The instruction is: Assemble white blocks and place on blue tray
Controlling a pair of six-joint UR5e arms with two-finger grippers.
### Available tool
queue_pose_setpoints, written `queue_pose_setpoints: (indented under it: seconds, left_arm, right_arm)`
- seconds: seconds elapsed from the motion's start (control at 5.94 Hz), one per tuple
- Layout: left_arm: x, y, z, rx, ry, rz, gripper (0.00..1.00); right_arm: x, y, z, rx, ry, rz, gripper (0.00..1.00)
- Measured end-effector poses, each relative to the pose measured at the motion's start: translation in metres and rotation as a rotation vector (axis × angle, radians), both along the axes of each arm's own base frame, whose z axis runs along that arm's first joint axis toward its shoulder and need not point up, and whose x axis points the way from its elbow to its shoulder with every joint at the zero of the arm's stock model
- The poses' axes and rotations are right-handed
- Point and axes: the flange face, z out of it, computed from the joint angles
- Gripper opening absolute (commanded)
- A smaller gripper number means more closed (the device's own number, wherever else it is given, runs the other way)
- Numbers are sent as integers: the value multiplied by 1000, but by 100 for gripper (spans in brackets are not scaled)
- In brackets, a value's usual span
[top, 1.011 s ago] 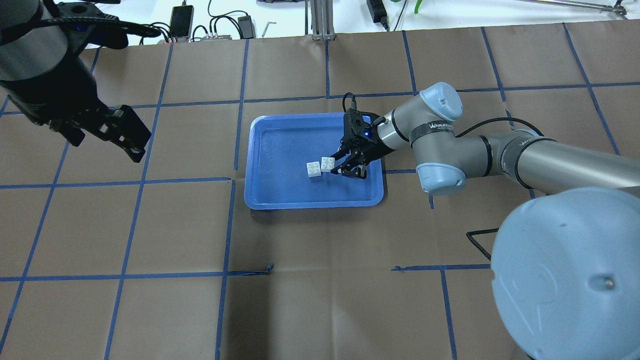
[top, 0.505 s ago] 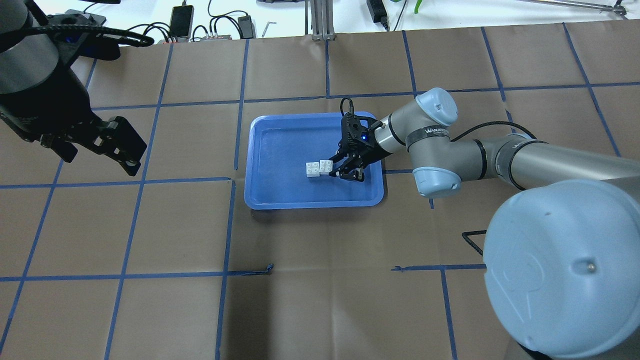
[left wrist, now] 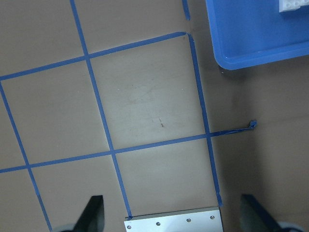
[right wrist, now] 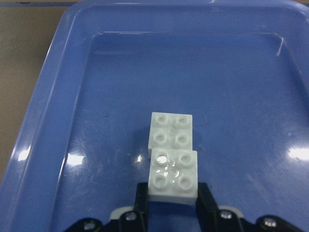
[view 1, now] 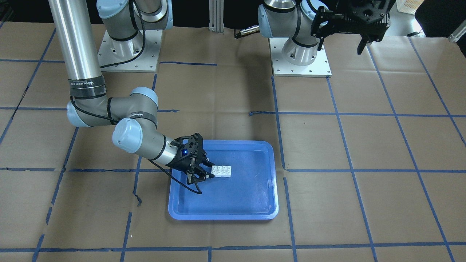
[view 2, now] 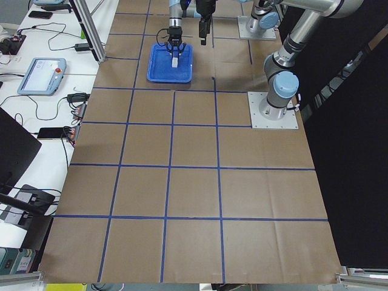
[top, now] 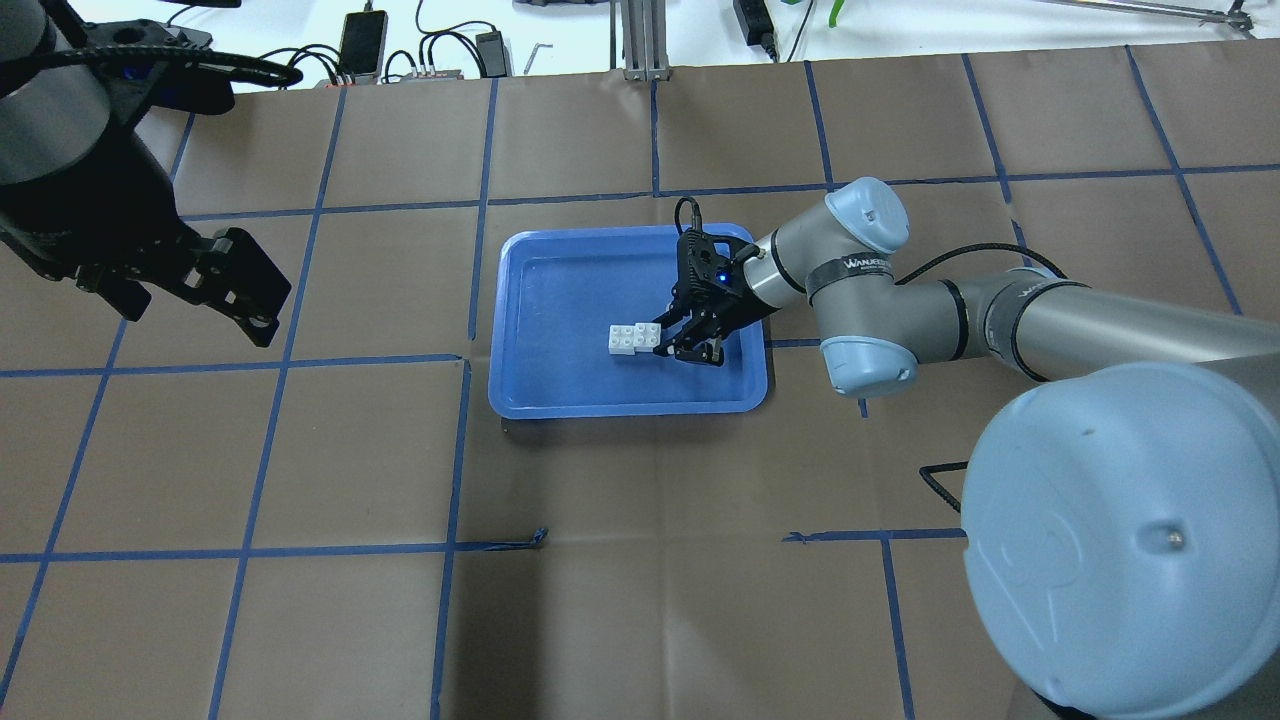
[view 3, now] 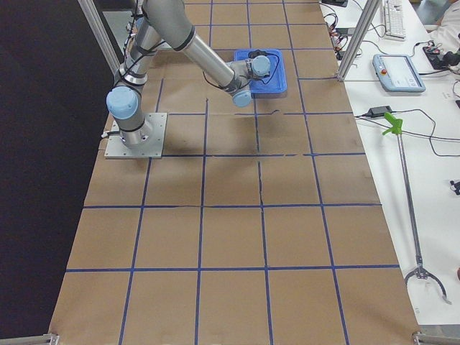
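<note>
Two white blocks lie in the blue tray (top: 560,400). My right gripper (top: 664,346) is low in the tray, shut on the near white block (top: 649,335), which sits flush against the far white block (top: 624,341). In the right wrist view the held block (right wrist: 174,175) sits between the fingers (right wrist: 141,195), its far edge against the other block (right wrist: 171,130). In the front view the pair (view 1: 222,170) reads as one bar beside the right gripper (view 1: 208,173). My left gripper (top: 245,300) is open and empty, high over the table left of the tray.
Brown paper with blue tape lines covers the table. Cables, a phone and adapters (top: 362,42) lie beyond the far edge. The left wrist view shows the tray's corner (left wrist: 251,48) and the arm's base plate (left wrist: 174,224). The arm bases (view 1: 300,54) stand behind the tray.
My right gripper moved the held block left and slightly down until it met the other block. My left arm drifted a little left.
</note>
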Motion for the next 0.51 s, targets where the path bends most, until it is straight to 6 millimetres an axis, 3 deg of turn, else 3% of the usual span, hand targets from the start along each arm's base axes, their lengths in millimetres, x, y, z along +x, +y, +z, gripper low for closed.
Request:
queue_pose_setpoints:
  seconds: [0.51]
  left_arm:
    - [3, -9, 7, -62, -3, 4, 99]
  right_arm:
    - [0, 1, -1, 9, 0, -5, 42]
